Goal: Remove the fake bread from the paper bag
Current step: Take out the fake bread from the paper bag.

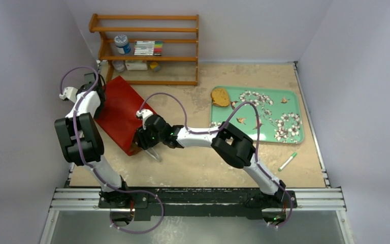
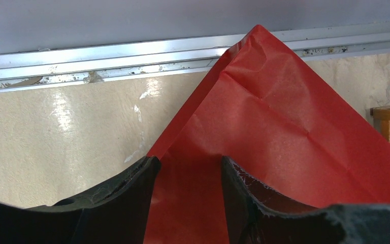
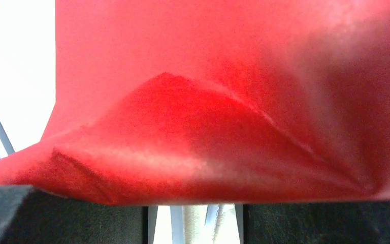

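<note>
1. Paper bag [image 1: 122, 113]: glossy, creased red sheet lying left of centre on the table.
2. My left claw [image 2: 187, 175] is open above it.
3. My right claw [image 1: 143, 143] is part open at its near edge.
4. One round brown bread slice [image 1: 220, 97] sits on the green tray [image 1: 294, 133], far right.

Red paper bag [image 1: 122, 113] lying flat on table, one brown bread slice [image 1: 220, 97] on tray corner

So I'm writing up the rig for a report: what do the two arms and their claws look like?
Both arms have white tubular links with bulky black joint housings, on black bases bolted to an aluminium rail. A thin purple cable loops along each. The left arm has a white fitting near its wrist; the right arm shows small green lights by its wrist. The claw fingers are matte black with curved, worn edges.
</note>
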Motion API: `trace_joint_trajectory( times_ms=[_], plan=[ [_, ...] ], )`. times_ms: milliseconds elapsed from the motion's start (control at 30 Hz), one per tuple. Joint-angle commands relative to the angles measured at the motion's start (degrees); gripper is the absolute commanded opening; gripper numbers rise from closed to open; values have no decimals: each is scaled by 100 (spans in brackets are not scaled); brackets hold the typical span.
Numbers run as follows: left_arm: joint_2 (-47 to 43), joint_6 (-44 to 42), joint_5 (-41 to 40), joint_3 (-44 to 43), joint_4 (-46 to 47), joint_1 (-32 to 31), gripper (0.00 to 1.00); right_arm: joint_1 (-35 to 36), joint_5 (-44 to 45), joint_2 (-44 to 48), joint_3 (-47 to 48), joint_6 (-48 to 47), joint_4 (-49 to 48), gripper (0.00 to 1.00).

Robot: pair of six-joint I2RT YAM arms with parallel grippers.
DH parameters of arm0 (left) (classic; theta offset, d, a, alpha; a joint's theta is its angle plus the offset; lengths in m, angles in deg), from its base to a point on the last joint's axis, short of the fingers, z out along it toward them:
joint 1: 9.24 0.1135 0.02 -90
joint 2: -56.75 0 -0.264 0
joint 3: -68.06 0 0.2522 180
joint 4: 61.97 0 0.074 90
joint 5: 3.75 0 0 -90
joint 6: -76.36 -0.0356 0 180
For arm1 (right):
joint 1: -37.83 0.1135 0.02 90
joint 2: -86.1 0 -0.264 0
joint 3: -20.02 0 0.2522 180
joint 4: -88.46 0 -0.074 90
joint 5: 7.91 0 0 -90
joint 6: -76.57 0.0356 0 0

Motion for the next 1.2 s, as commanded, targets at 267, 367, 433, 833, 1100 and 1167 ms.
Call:
trace_joint_trajectory(
  times_ms=[267,367,433,833,1100,1167],
  plan=[
    [-178,-115,92,12,87,25,50,-56,223,-218,499,36,458,54],
    [-166,-101,120,22,96,18,50,-79,301,-315,698,38,633,56],
    [-161,-79,146,46,108,23,50,-96,301,-409,845,16,734,57],
    [-215,-46,217,73,163,24,50,-306,-4,-954,1639,-86,1132,52],
    [-338,76,253,67,57,24,50,-337,-154,-826,1600,-127,1292,18],
    [-382,128,261,49,25,21,50,-335,-123,-642,1393,-140,1288,13]
  ],
)
